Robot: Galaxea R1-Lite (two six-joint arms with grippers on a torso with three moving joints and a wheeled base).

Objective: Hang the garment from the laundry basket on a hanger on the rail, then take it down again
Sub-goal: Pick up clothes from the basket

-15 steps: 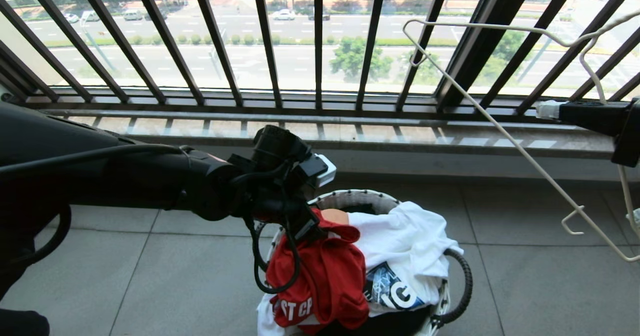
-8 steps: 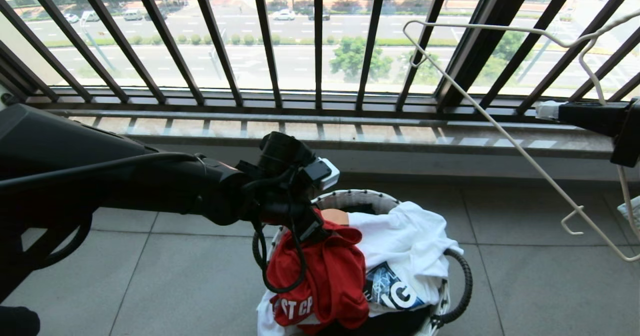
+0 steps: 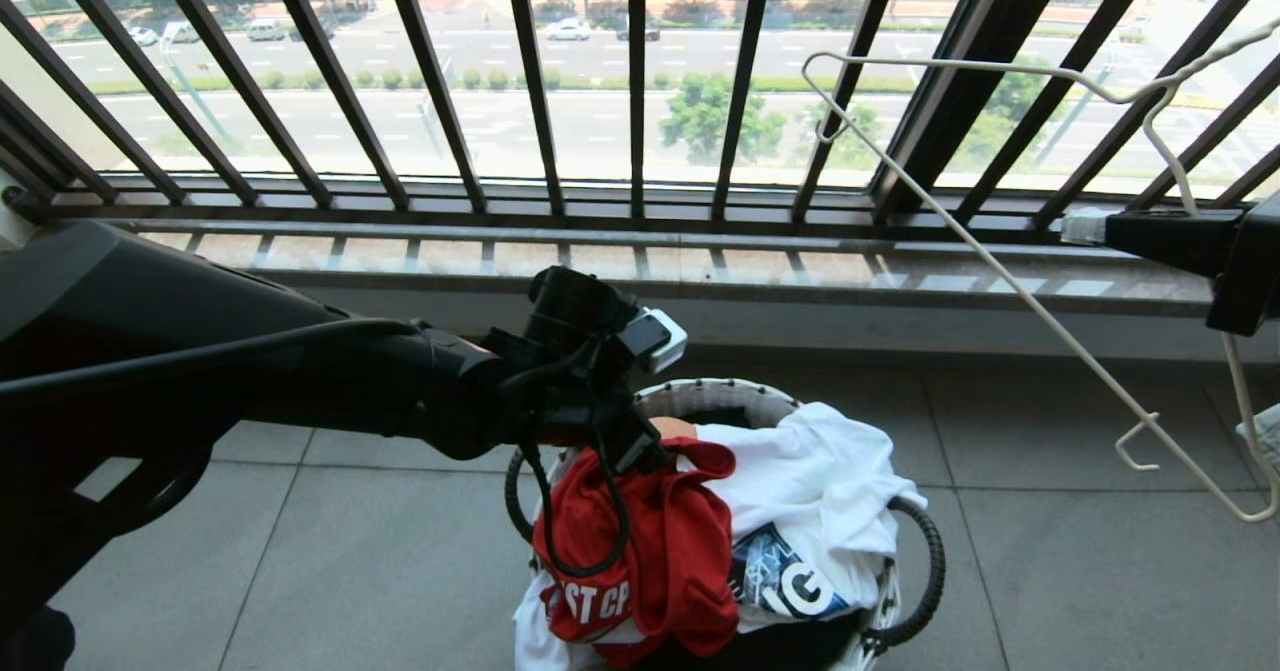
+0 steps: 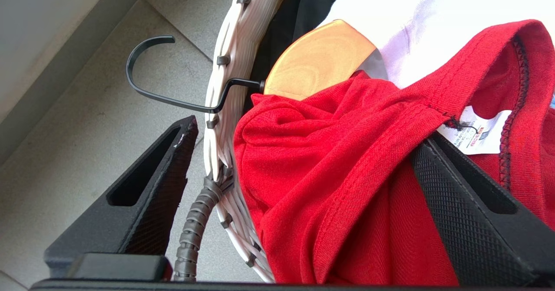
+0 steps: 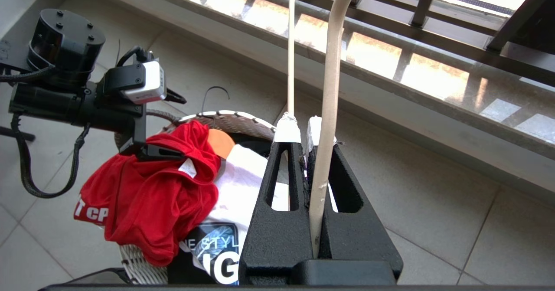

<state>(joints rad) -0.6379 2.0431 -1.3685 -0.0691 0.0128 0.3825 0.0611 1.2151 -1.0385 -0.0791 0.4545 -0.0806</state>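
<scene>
Since a second before, my left arm had slid slightly rightward and down toward the round white wicker laundry basket (image 3: pixel 700 391) on the grey tiled floor (image 3: pixel 350 551). Its left gripper (image 4: pixel 299 182) stood wide apart, straddling the bunched collar of the red short-sleeved T-shirt (image 3: pixel 650 541) draped over that basket's rim, not clamping it. My right gripper (image 5: pixel 305 152), at the far right, was pinched tight on the thin cream wire hanger (image 3: pixel 1000 271).
</scene>
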